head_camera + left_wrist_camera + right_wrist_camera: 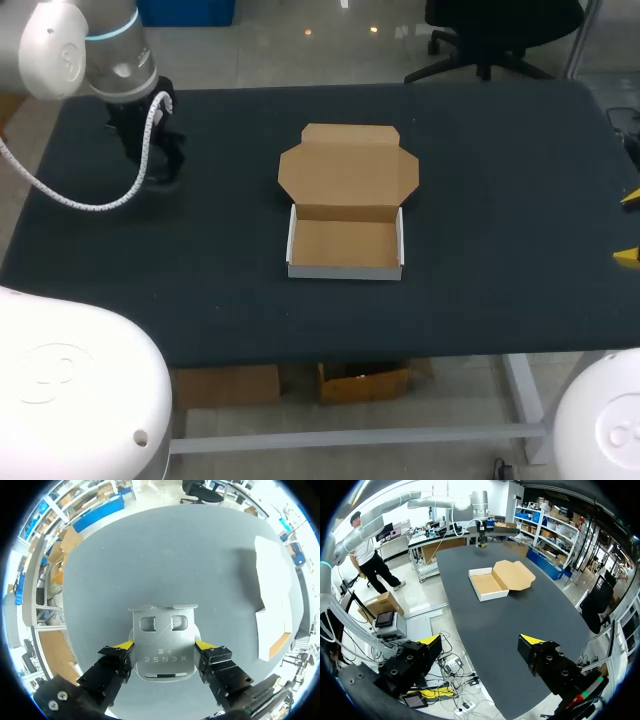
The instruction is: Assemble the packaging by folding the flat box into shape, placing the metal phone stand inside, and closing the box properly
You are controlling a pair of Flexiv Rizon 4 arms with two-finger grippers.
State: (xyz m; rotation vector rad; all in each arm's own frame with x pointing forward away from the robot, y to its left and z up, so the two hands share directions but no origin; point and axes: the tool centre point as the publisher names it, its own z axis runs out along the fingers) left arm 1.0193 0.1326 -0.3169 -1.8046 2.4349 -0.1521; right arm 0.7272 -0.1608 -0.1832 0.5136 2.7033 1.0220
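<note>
Cardboard box sits folded near the middle of your table, its tray facing up and its lid flap lying flat open on the far side. Your left gripper is down near the table's far left corner. Its 2 yellow tips press against opposite edges of the metal phone stand, which is held above the table well apart from the box. Your right gripper hangs spread wide beyond the table's right edge, holding nothing.

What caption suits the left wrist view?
Left gripper clasps the metal phone stand, the open box waiting nearby.
</note>
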